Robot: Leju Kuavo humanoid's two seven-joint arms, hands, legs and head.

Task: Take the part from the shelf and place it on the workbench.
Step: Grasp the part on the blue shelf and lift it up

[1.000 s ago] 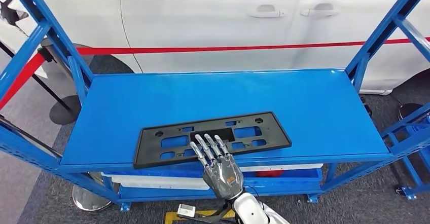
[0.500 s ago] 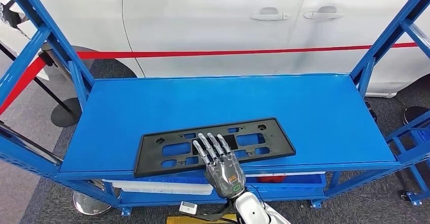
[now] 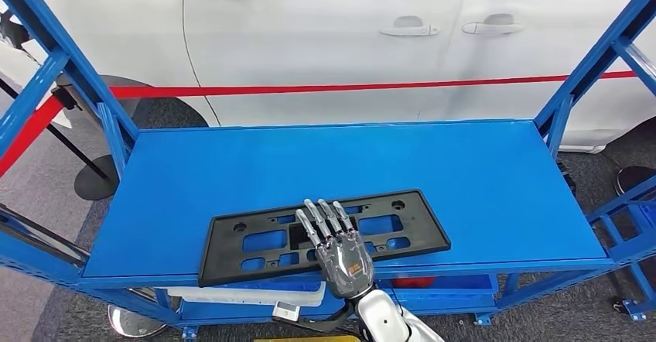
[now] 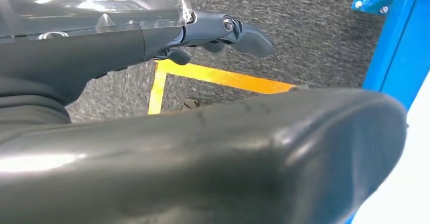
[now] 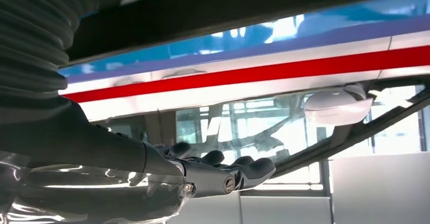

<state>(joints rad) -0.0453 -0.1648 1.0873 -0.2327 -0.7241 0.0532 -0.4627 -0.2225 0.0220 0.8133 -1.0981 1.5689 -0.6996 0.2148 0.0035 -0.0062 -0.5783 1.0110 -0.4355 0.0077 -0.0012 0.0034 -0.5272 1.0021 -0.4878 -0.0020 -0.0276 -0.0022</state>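
Head view: the right hand [image 3: 343, 245] lies flat, fingers apart, on the black part [image 3: 325, 231] at the shelf [image 3: 480, 172] front edge. Picking up is the step; next needs a grip under that edge. Left wrist view: the left hand [image 4: 223, 31] hangs over floor, fingers loosely curled, holding nothing. Right wrist view: fingers [image 5: 243, 168] extended.

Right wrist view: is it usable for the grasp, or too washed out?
Right wrist view: backlit, windows blown out, right hand dark with glare on its cover, the part unreadable. Head view: evenly lit and sharp, right hand over the black part on the blue shelf.
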